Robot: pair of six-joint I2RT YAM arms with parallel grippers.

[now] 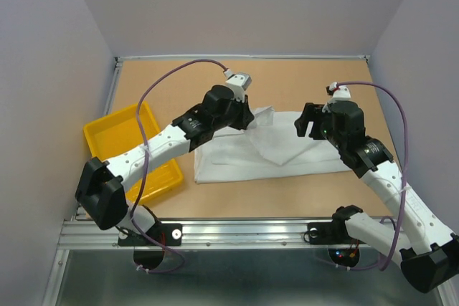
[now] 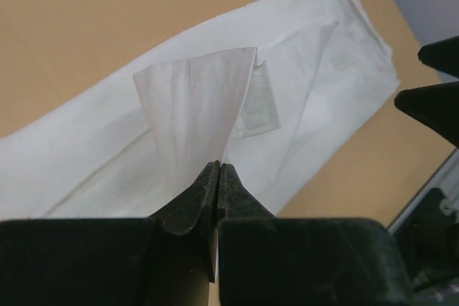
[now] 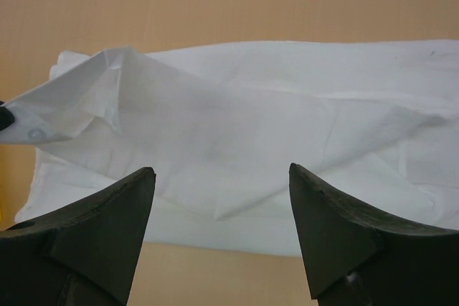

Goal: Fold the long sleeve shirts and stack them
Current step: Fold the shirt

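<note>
One white long sleeve shirt (image 1: 287, 155) lies on the table, folded into a long band running left to right. My left gripper (image 1: 248, 118) is over the band, left of its middle, shut on a thin flap of the shirt (image 2: 197, 98) that rises from the cloth to its closed tips (image 2: 219, 166). My right gripper (image 1: 308, 124) hovers over the band's right part, its jaws wide apart with nothing between them. In the right wrist view the shirt (image 3: 272, 127) spreads below the open gripper (image 3: 222, 170), and the lifted flap (image 3: 79, 102) stands at the left.
A yellow tray (image 1: 107, 137) sits at the table's left edge, under the left arm. Bare brown tabletop (image 1: 301, 84) lies behind the shirt and a strip in front of it. Grey walls enclose the table on three sides.
</note>
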